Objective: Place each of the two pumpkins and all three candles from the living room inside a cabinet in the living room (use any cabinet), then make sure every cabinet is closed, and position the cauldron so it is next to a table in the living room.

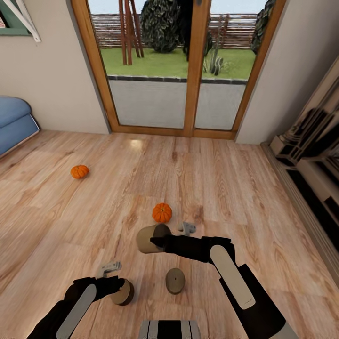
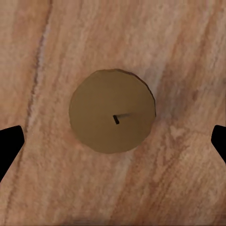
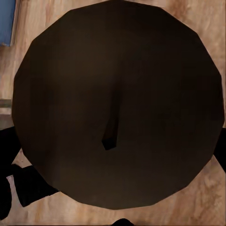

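Two orange pumpkins lie on the wood floor, one [image 1: 79,171] at the left and one [image 1: 162,213] in the middle. My right gripper [image 1: 157,242] is shut on a tan candle [image 1: 149,238], held tilted above the floor; its dark top [image 3: 117,103] sits close to the right wrist camera. A second candle [image 1: 175,280] stands on the floor between my arms. My left gripper [image 1: 117,285] hangs open over the third candle [image 1: 125,294], seen from above [image 2: 112,111] between the black fingertips [image 2: 9,146]. A fireplace [image 1: 308,160] runs along the right wall. The cauldron and table are out of view.
A glass patio door with a wooden frame [image 1: 190,70] stands ahead. A blue sofa corner [image 1: 14,120] is at the far left. Bare wood floor [image 1: 226,188] stretches between the pumpkins and the fireplace.
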Controlling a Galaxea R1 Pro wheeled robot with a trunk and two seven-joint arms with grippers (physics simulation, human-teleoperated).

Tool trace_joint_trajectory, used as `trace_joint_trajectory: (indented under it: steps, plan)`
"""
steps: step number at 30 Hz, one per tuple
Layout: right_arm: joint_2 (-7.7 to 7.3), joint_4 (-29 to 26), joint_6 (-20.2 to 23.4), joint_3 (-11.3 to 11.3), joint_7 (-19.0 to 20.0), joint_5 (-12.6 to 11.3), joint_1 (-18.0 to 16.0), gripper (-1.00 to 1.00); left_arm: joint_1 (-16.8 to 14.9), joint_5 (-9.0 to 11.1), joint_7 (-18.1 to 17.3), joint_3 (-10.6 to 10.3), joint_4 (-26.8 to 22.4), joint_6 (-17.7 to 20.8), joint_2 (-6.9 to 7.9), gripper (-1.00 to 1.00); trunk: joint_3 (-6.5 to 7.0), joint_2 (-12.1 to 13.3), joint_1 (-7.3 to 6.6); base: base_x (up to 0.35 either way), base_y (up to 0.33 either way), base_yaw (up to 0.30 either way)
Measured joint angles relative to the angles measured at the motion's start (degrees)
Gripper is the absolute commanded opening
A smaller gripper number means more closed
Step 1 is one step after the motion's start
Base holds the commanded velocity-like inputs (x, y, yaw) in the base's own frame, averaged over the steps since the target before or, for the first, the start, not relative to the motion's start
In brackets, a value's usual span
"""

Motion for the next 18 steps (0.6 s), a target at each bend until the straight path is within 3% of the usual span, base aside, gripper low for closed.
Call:
trace_joint_trajectory:
  steps: [8,11,18]
  plan:
    - [-0.04,0.0,-0.8,-0.3,11.3,-0.3,0.0,-1.00,-0.1,0.0,0.0,0.2,-0.2,-1.5,0.07,1.00,-1.77,-0.1,0.21,0.000,0.000,0.000]
    - [-0.11,0.0,-1.0,-0.3,13.5,-0.2,0.0,-1.00,-0.1,0.0,0.0,0.1,-0.3,-1.8,0.00,1.00,-2.44,-0.1,0.28,0.000,0.000,0.000]
    - [-0.47,0.0,-1.2,-0.3,16.0,-0.3,0.0,-1.00,-0.1,0.0,0.0,0.1,-0.3,-1.9,-0.21,1.00,-2.45,-0.2,0.28,0.000,0.000,0.000]
